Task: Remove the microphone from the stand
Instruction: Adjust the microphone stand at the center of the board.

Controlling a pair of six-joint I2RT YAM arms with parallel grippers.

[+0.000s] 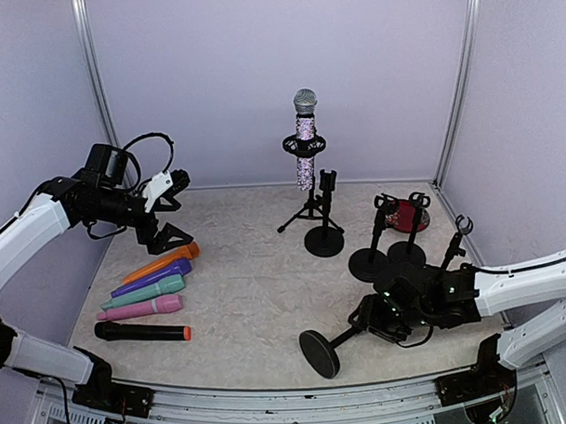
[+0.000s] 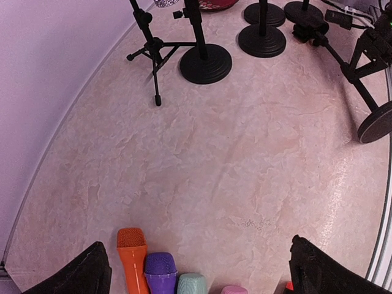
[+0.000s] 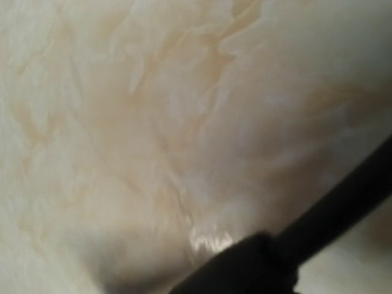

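1. Now, microphone: upright in the ring of the tripod stand, well beyond your wide-spread left hand, toward its right.
2. Your right hand: low beside a toppled stand; grip unclear.
3. Probably light, rigid; grasp the body above the ring.

My right wrist view is a close blur: pale tabletop and a dark rod that runs off the right edge. I cannot tell what the rod belongs to. From above, my right gripper merges with the tipped stand, so its jaws are unreadable. My left wrist view cuts the orange microphone and the purple microphone at the bottom edge, and only their heads and upper bodies show.
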